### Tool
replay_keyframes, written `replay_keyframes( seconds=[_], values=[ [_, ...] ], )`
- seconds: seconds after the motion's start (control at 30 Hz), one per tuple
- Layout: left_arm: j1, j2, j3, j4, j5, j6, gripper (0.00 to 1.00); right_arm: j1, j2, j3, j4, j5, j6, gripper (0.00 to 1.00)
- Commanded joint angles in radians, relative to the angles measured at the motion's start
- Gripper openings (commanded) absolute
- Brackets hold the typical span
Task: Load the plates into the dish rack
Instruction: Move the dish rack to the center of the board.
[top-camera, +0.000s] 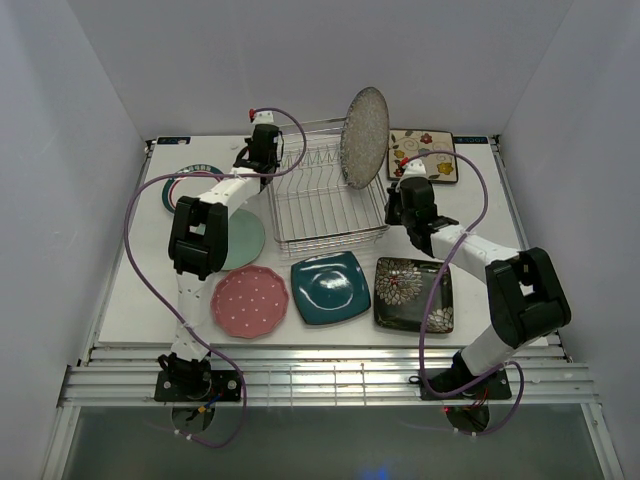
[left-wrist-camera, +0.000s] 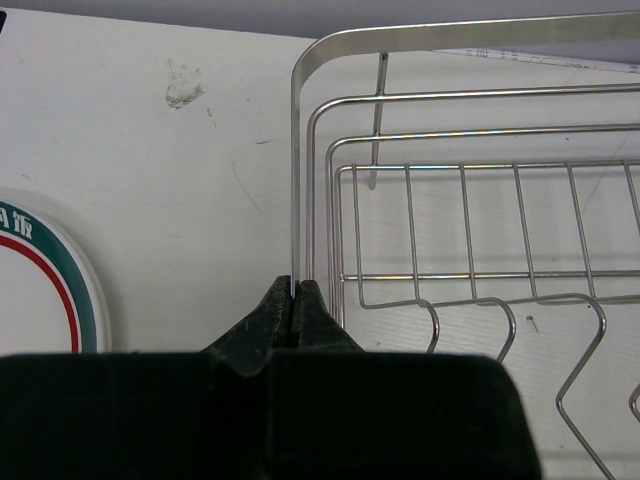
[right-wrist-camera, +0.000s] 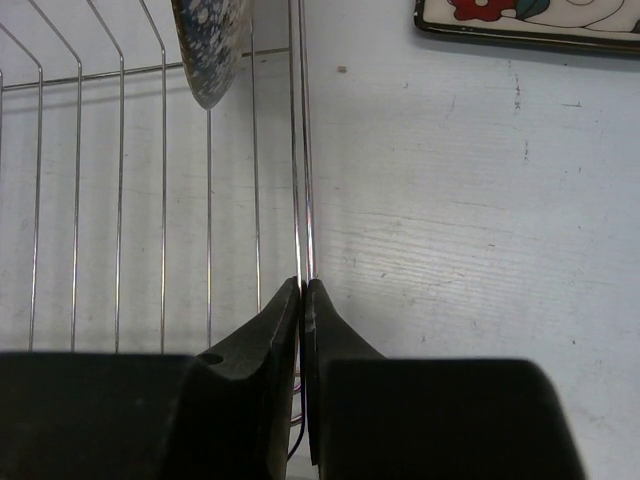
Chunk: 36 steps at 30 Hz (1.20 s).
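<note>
The silver wire dish rack stands at the middle back of the table. A speckled grey round plate stands upright at its far right end, its lower edge showing in the right wrist view. My left gripper is shut on the rack's left rim wire, jaws pinched together. My right gripper is shut on the rack's right rim wire. Pink scalloped, teal square and black floral square plates lie flat in front.
A cream floral square plate lies at the back right, its edge just beyond the right gripper. A white teal-rimmed plate and a mint plate lie on the left, partly under the left arm. White walls enclose the table.
</note>
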<state>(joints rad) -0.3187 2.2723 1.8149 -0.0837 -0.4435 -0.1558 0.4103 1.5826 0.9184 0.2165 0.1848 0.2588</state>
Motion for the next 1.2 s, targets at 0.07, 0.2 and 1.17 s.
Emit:
replay_keyframes(
  seconds=[0.07, 0.2, 1.17],
  values=[
    [-0.026, 0.009, 0.023, 0.018, 0.074, 0.064, 0.0, 0.062, -0.059, -0.016, 0.009, 0.061, 0.056, 0.08],
    [-0.037, 0.021, 0.053, 0.018, 0.069, 0.096, 0.0, 0.084, -0.068, -0.027, 0.006, 0.09, 0.06, 0.08],
    [-0.106, 0.052, 0.113, 0.013, 0.034, 0.144, 0.44, 0.088, -0.125, -0.105, 0.02, 0.108, 0.085, 0.37]
  ],
)
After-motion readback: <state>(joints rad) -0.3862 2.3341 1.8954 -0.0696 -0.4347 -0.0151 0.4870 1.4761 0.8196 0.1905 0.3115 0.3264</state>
